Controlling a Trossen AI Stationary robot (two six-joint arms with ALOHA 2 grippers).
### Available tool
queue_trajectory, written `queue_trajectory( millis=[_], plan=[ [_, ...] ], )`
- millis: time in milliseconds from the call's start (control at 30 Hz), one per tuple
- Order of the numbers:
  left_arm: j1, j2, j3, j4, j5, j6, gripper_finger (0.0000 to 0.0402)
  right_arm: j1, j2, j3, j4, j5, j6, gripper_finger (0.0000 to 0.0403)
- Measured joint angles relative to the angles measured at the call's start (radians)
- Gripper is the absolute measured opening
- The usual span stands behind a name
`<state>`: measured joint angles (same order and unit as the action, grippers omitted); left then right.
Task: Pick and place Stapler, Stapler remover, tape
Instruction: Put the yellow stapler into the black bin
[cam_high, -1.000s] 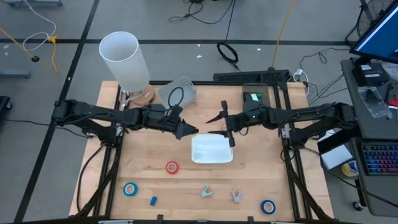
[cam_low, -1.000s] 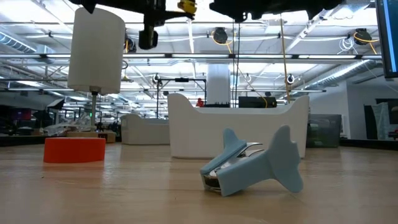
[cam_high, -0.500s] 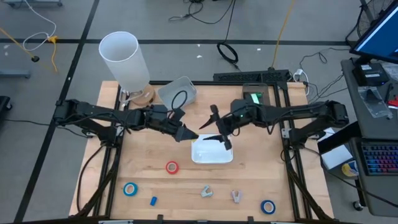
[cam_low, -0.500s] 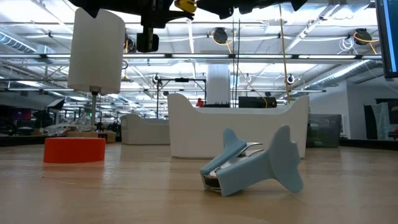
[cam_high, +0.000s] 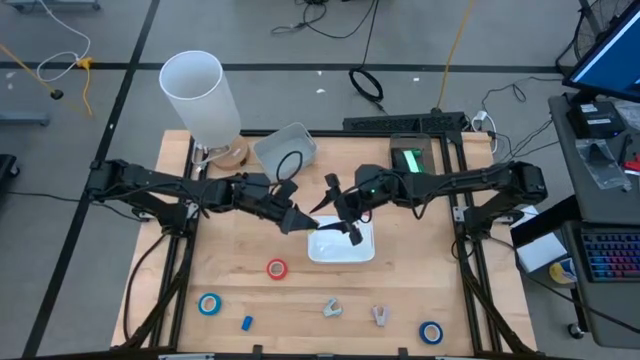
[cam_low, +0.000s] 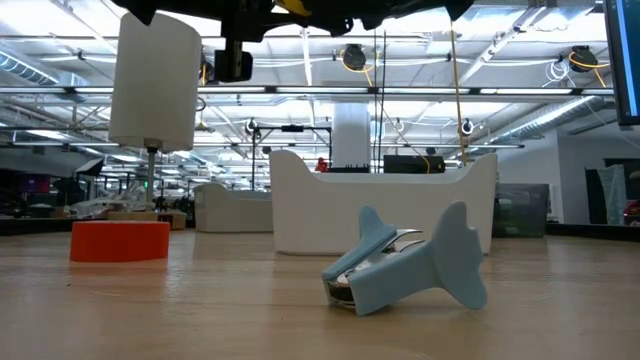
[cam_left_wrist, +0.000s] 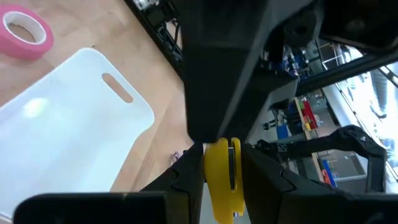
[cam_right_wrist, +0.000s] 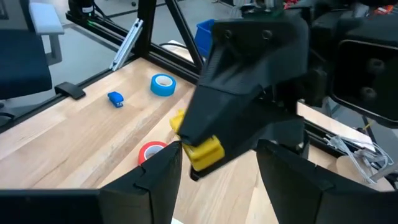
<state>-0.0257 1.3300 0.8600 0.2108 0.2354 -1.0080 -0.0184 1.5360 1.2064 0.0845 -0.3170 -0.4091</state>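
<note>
A yellow stapler (cam_left_wrist: 219, 177) is held in the air by my left gripper (cam_high: 296, 221), which is shut on it beside the white tray's (cam_high: 341, 246) left end. The stapler also shows in the right wrist view (cam_right_wrist: 200, 149), sticking out of the left gripper's dark tip. My right gripper (cam_high: 342, 210) hangs open over the tray. Its fingers (cam_right_wrist: 158, 171) stand on either side of the left gripper's tip, and I see no touch. A red tape roll (cam_high: 276, 268), two blue tape rolls (cam_high: 209, 304) (cam_high: 430, 332) and a pale blue stapler remover (cam_low: 405, 265) lie on the table. My left gripper pinches the yellow stapler between its two fingers, and one end (cam_left_wrist: 217, 163) juts out past the fingertips. The fingers come from the table's left, nearly level and slanting a little down. The stapler is lifted clear of table and tray.
A tall white cylinder (cam_high: 200, 95) on a stand and a clear container (cam_high: 286, 150) sit at the far left. A second remover-like piece (cam_high: 380, 316) and a small blue bit (cam_high: 246, 322) lie near the front edge. Bare wood shows around the red roll.
My right gripper has travelled toward the table's left, from beyond the tray's far right corner to over the tray, close up to my left gripper's tip. The left gripper has kept the stapler almost in place.
</note>
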Motion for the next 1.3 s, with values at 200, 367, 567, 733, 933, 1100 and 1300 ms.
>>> queue_trajectory(
  millis=[200,367,567,733,933,1100,1300],
  plan=[
    [0.001,0.000,0.000,0.000,-0.012,0.004,0.0092,0.027,-0.002,0.001,0.004,0.001,-0.003,0.0196],
    [0.000,0.000,0.000,0.002,-0.015,0.003,0.0092,0.036,-0.002,0.001,-0.004,0.008,-0.004,0.0177],
    [-0.003,0.000,0.000,0.004,-0.019,0.000,0.0092,0.035,-0.002,0.001,0.002,0.008,-0.007,0.0166],
    [-0.003,0.000,0.000,0.004,-0.023,-0.001,0.0092,0.040,0.007,0.001,0.011,0.011,-0.020,0.0163],
    [-0.003,0.000,0.000,0.004,-0.023,-0.004,0.0092,0.041,0.031,0.001,0.031,0.010,-0.029,0.0129],
    [-0.003,0.001,-0.002,-0.014,-0.021,-0.004,0.0092,0.041,0.043,0.002,0.036,0.006,-0.033,0.0090],
    [-0.003,-0.001,-0.002,-0.019,-0.021,0.000,0.0092,0.041,0.043,0.001,0.044,0.004,-0.033,0.0069]
  ],
)
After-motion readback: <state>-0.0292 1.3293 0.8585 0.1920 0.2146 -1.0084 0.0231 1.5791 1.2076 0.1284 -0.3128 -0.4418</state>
